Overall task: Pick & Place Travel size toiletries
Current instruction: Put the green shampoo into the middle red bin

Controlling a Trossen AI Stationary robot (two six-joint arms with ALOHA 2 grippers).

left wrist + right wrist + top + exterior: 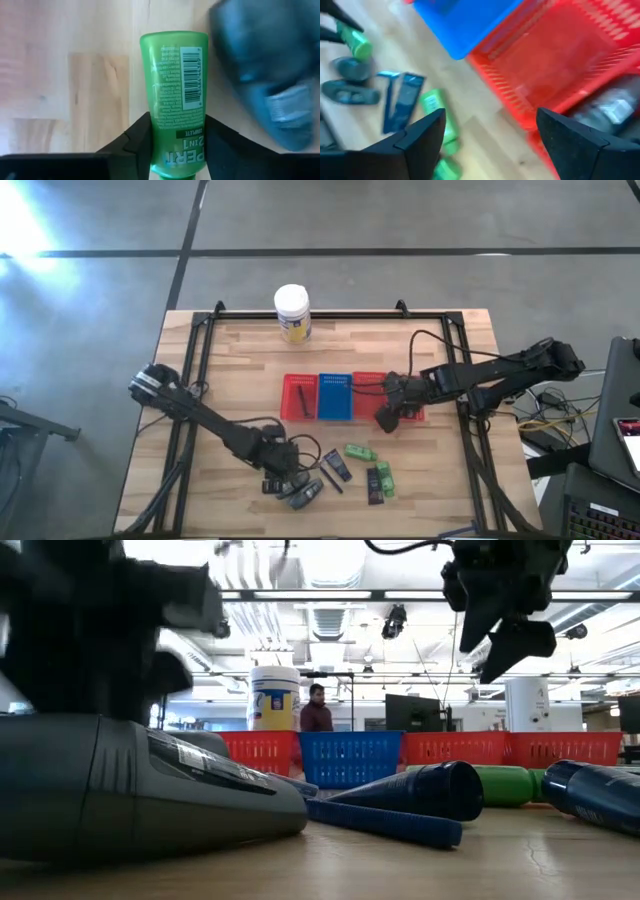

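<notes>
My left gripper (283, 463) is near the table's front, shut on a bright green little bottle (175, 95) among the loose toiletries. Grey oval bottles (305, 495), black flat tubes (337, 468) and two more green bottles (360, 452) lie flat on the table around it. My right gripper (388, 420) hangs open and empty over the near edge of the right red basket (560, 55). A grey bottle (615, 107) lies in that basket. A thin dark stick (300, 395) lies in the left red basket. My left gripper pinches the green bottle between its two fingers (135, 142), on the two sides of the labelled end (175, 145). The bottle runs forward along the fingers, its barcode side facing the camera. Whether it is clear of the table I cannot tell.
A red (298, 397), a blue (335, 397) and two more red (368, 388) mesh baskets stand side by side mid-table. A white jar with a yellow label (292, 313) stands at the far edge. A black frame runs round the table. A person shows in the room beyond (317, 710).
</notes>
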